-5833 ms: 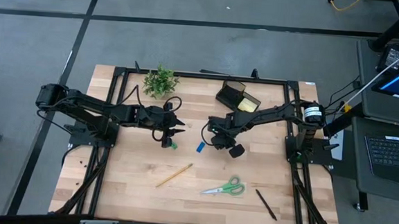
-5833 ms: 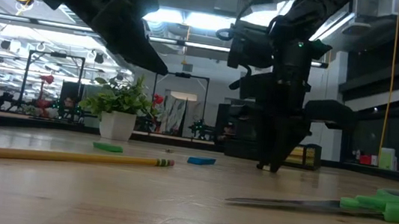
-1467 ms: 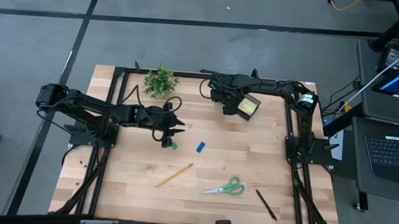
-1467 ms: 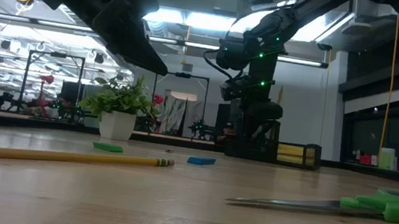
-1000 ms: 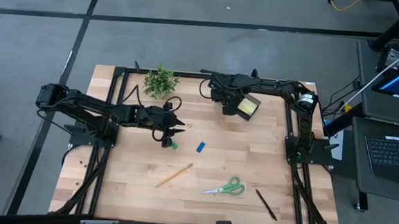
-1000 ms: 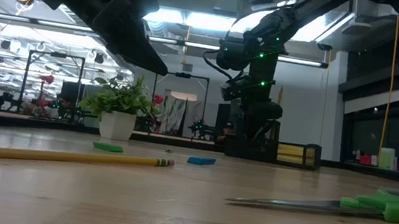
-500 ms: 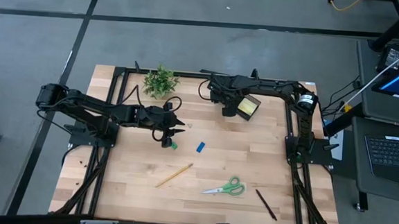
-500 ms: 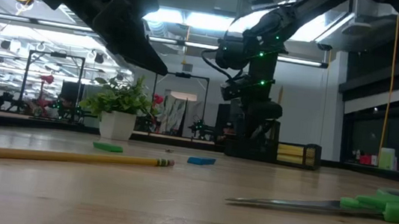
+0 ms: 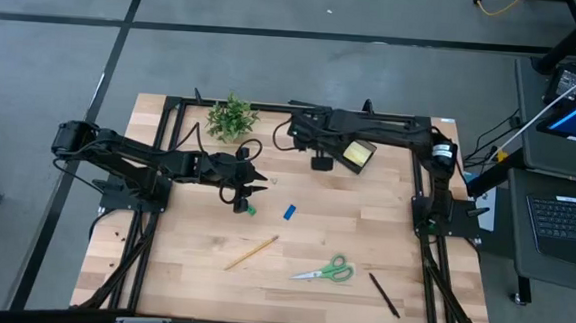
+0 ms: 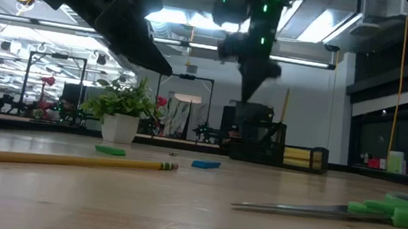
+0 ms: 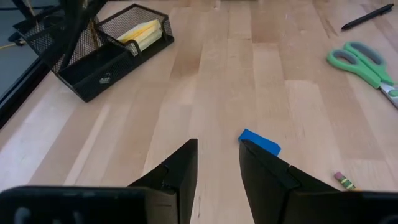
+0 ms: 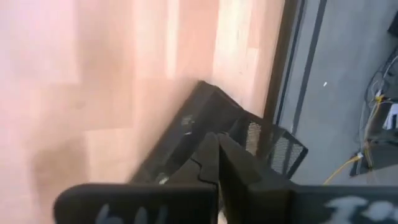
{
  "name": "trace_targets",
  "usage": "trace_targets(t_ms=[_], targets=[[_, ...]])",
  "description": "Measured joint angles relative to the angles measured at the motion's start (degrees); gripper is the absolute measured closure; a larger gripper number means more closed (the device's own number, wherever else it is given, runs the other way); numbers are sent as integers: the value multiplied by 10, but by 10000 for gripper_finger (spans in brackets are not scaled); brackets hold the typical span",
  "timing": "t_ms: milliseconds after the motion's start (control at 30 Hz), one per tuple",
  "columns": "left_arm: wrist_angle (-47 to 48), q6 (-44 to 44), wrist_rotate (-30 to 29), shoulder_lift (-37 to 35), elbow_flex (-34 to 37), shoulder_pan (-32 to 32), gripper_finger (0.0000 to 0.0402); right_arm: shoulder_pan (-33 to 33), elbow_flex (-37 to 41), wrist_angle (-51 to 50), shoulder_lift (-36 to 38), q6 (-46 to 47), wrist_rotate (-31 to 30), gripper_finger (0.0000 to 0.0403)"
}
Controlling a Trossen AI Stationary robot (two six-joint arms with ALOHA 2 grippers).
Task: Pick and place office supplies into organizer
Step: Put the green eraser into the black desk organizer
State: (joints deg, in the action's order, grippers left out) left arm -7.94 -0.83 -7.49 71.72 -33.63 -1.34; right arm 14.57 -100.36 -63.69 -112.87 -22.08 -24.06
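You have the wooden table (image 9: 364,236) below you, and at its far edge the organizer (image 9: 347,147), a black mesh piece that looks light enough to slide if nudged; the yellow sticky-note pad (image 11: 142,34) already lies in its low tray. The right gripper (image 9: 320,159) hangs just beside the organizer with its fingers pressed together and nothing between them. The left gripper (image 9: 243,192) hovers over mid-table with its fingers parted and empty, the green eraser (image 9: 250,210) just beside it. Next in size, the scissors (image 9: 326,271) lie flat and stiff, probably best taken at the blades near the pivot. The pencil (image 9: 251,251) and the pen (image 9: 383,295) are thin, hard and likely to roll, so grip them mid-shaft. The blue eraser (image 9: 290,213) is small, rubbery and should hold easily across its short sides. A thin yellow, pencil-like stick stands upright in the organizer; the right wrist view is smeared, and no second pen shows.
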Motion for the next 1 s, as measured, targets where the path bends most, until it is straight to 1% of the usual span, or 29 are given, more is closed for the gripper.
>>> trace_targets(t_ms=[133, 233, 333, 400, 500, 667, 867, 1000], targets=[[9, -20, 9, -5, 0, 15, 288, -38, -32, -71, 6, 68, 6, 400], [39, -34, 12, -24, 0, 32, 288, -71, -31, -91, 25, 119, 19, 399], [100, -40, 12, -59, 0, 49, 288, -105, -2, -72, 55, 160, 57, 400], [150, -40, 12, -86, 0, 58, 288, -129, 30, -44, 77, 179, 61, 400], [204, -38, 12, -117, 0, 70, 288, -160, 86, 38, 114, 197, 62, 398], [252, 19, 12, -139, 0, 72, 287, -196, 195, 208, 168, 221, 62, 394], [315, 13, 9, -120, 0, 73, 287, -208, 348, 436, 228, 261, 62, 399], [314, -14, 6, -86, 0, 73, 287, -208, 442, 579, 258, 302, 63, 391]])
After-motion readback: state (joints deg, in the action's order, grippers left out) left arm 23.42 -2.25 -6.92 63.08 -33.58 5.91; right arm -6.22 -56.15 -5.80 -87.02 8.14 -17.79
